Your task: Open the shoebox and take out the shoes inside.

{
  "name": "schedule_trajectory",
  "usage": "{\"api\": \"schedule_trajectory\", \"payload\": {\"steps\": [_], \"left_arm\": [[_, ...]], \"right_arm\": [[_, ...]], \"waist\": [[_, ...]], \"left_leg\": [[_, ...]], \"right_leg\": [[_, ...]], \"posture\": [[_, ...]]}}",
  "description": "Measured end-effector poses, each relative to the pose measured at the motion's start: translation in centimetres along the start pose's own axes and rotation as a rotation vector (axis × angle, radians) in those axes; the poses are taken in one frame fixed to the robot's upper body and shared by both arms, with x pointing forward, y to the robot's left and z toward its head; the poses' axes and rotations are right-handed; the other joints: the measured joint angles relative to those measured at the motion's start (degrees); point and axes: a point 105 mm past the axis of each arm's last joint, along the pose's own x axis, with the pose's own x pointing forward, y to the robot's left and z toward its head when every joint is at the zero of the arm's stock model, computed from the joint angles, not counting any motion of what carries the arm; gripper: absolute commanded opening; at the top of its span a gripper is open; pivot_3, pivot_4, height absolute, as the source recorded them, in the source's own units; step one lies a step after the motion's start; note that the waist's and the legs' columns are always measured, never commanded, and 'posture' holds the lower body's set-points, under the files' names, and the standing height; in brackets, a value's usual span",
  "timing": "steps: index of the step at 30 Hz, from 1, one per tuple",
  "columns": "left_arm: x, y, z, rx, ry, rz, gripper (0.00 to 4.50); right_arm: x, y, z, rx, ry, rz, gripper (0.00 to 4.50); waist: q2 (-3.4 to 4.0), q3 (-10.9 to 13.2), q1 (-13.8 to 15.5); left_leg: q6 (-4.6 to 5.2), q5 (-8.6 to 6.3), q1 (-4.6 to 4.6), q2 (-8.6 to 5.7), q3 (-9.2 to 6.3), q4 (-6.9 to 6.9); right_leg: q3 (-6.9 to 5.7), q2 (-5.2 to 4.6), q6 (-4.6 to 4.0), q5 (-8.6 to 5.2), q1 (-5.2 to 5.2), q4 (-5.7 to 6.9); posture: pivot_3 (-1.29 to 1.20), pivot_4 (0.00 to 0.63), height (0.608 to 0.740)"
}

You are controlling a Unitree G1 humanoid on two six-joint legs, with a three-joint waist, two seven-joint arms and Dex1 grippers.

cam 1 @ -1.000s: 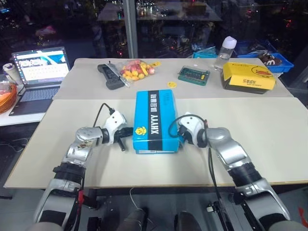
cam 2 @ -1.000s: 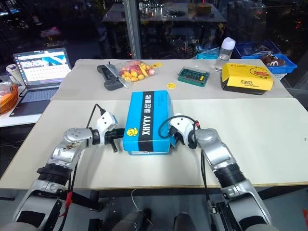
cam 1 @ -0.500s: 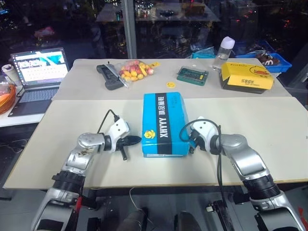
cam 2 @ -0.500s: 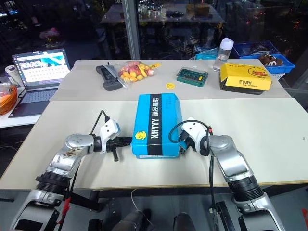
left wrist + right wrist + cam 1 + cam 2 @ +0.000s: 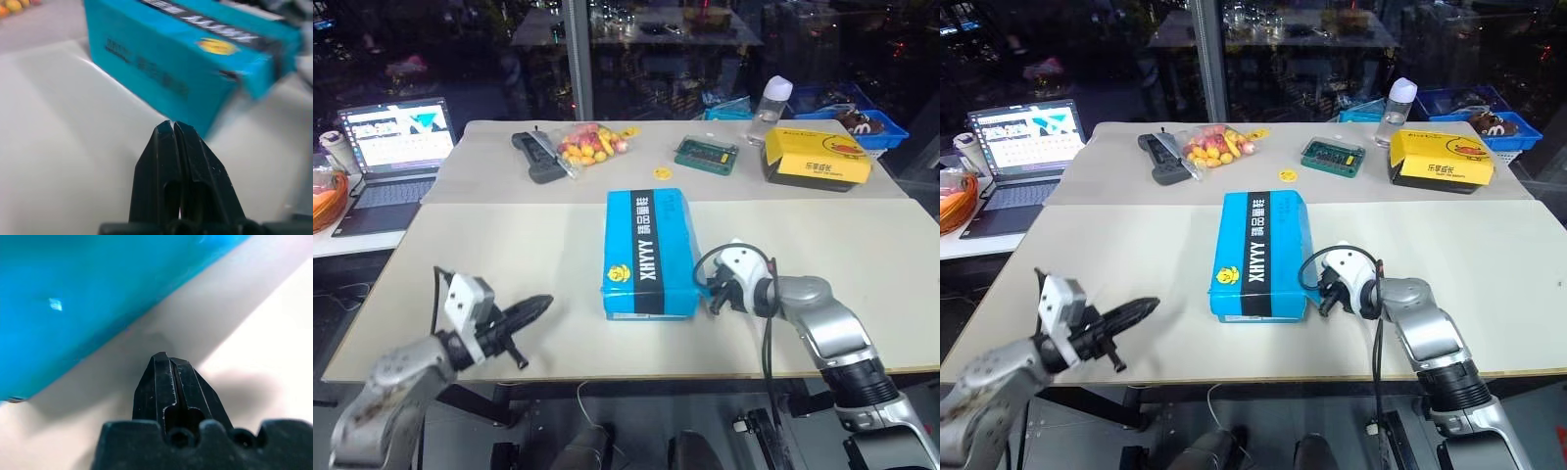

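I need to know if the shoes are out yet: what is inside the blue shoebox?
That cannot be seen: the shoebox lies on the table with its lid shut, covering whatever is inside. No shoes lie on the table around it.

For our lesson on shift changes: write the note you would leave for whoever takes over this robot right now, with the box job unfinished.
Left end effector: shut, empty, over the table near its front edge, apart from the box.
Right end effector: shut, empty, low at the box's right side near its front corner; contact cannot be told.
Box: lid closed, lying flat mid-table, black stripe along the top.
Shoes: hidden, presumably inside.
Done: box shifted and turned a little; the lid is not lifted.
Left: open the lid, take out both shoes.
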Motion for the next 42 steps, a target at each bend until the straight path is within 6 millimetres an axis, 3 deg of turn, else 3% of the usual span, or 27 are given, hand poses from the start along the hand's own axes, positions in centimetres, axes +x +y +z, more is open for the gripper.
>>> {"api": "schedule_trajectory", "payload": {"steps": [6, 13, 15, 16, 17, 19, 21, 24, 26, 28, 31, 34, 39, 42], "left_arm": [[0.0, -1.5, -0.1, -0.022, 0.009, 0.015, 0.08], [0.9, -2.2, -0.6, -0.038, 0.018, 0.014, 0.08], [1.1, -2.1, -0.4, -0.027, 0.015, 0.013, 0.08], [1.0, -1.9, -0.5, -0.027, 0.019, 0.019, 0.08], [1.3, -1.9, -0.5, -0.024, 0.021, 0.009, 0.08], [1.4, -2.1, -0.3, -0.014, 0.009, -0.002, 0.08], [1.1, -2.0, -0.6, -0.022, 0.019, 0.007, 0.08], [1.0, -1.9, -0.5, -0.028, 0.015, 0.009, 0.08], [0.9, -1.9, -0.5, -0.037, 0.013, 0.011, 0.08], [0.8, -1.9, -0.7, -0.045, 0.016, 0.015, 0.08], [0.8, -2.0, -0.5, -0.047, 0.009, 0.010, 0.08], [1.1, -2.0, 0.1, -0.026, -0.010, 0.001, 0.08], [1.2, -1.8, 0.2, -0.019, -0.018, -0.021, 0.00], [1.2, -2.0, 0.5, -0.001, -0.012, -0.050, 0.00]], "right_arm": [[-0.7, -0.9, 2.6, -0.038, -0.057, 0.017, 0.00], [-3.2, -0.5, 11.9, -0.297, -0.207, 0.118, 0.00], [-4.0, 0.3, 15.9, -0.370, -0.294, 0.150, 0.00], [-4.3, 1.0, 20.2, -0.333, -0.435, 0.176, 0.00], [-5.5, 1.6, 24.1, -0.332, -0.562, 0.182, 0.00], [-8.7, 2.6, 28.8, -0.384, -0.728, 0.177, 0.00], [-9.5, 3.1, 28.9, -0.415, -0.753, 0.185, 0.00], [-5.8, 2.6, 24.9, -0.323, -0.616, 0.225, 0.00], [-4.2, 2.0, 22.7, -0.273, -0.541, 0.227, 0.00], [-3.9, 1.5, 21.8, -0.270, -0.501, 0.212, 0.00], [-4.2, 0.8, 21.2, -0.298, -0.459, 0.179, 0.00], [-2.7, 1.4, 19.6, -0.331, -0.361, 0.206, 0.00], [-1.0, 2.7, 18.1, -0.392, -0.280, 0.272, 1.40], [-0.7, 3.4, 17.4, -0.443, -0.237, 0.320, 2.52]], "waist": [[0.04, 0.01, 0.85], [0.03, 0.01, 0.50], [0.05, 0.02, 0.36], [0.11, 0.09, -0.33], [0.26, 0.20, -0.75], [0.11, 0.08, -0.33], [-0.44, -0.51, 0.88], [-1.12, -0.89, 1.17], [-0.28, -0.36, 1.19], [0.26, -0.04, 1.05], [0.29, -0.05, 0.81], [0.30, -0.06, 0.23], [0.30, -0.06, 0.39], [0.30, -0.06, 0.70]], "left_leg": [[-0.16, -0.09, 0.02, 0.15, 0.31, 0.01], [-0.07, -0.15, 0.01, 0.36, 0.76, -0.06], [-0.06, -0.14, -0.07, 0.38, 0.88, -0.14], [-0.05, -0.14, -0.08, 0.46, 1.11, -0.13], [-0.04, -0.13, -0.25, 0.49, 1.19, -0.20], [0.24, -0.10, -0.13, 0.61, 1.15, -0.18], [0.22, -0.63, 0.15, 0.78, 1.11, -0.08], [-0.18, -0.95, 0.16, 0.78, 1.22, 0.11], [-0.26, -0.91, -0.02, 0.70, 1.37, 0.14], [-0.31, -0.86, -0.05, 0.73, 1.44, 0.02], [-0.38, -0.82, 0.04, 1.00, 1.44, 0.04], [-0.38, -0.81, 0.08, 1.05, 1.45, 0.04], [-0.34, -0.80, 0.06, 0.98, 1.48, 0.00], [-0.35, -0.81, 0.06, 0.95, 1.48, 0.01]], "right_leg": [[0.20, 0.04, -0.01, 0.00, 0.06, 0.01], [0.43, 0.09, -0.02, 0.00, -0.05, -0.11], [0.57, 0.10, -0.03, 0.01, -0.31, -0.08], [0.81, 0.16, -0.08, 0.04, -0.49, 0.03], [0.87, 0.19, -0.14, 0.10, -0.60, 0.04], [0.78, 0.43, -0.25, 0.15, -0.75, 0.00], [0.77, 0.75, -0.35, 0.10, -0.50, -0.17], [0.93, 0.86, -0.42, 0.30, -0.34, -0.51], [1.20, 0.83, -0.19, 0.75, -0.50, -0.74], [1.31, 0.84, -0.17, 0.94, -0.61, -0.83], [1.25, 1.03, -0.28, 0.93, -0.59, -0.79], [1.34, 1.08, -0.32, 0.92, -0.59, -0.79], [1.39, 1.07, -0.38, 0.90, -0.67, -0.86], [1.39, 1.07, -0.38, 0.91, -0.67, -0.86]], "posture": [[0.00, 0.150, 0.740], [0.00, 0.150, 0.740], [0.00, 0.150, 0.740], [0.00, 0.150, 0.740], [0.00, 0.150, 0.740], [0.00, 0.150, 0.740], [0.00, 0.150, 0.740], [0.00, 0.150, 0.740], [0.00, 0.150, 0.740], [0.00, 0.150, 0.740], [0.00, 0.150, 0.740], [0.00, 0.150, 0.740], [0.00, 0.150, 0.740], [0.00, 0.150, 0.740]]}}
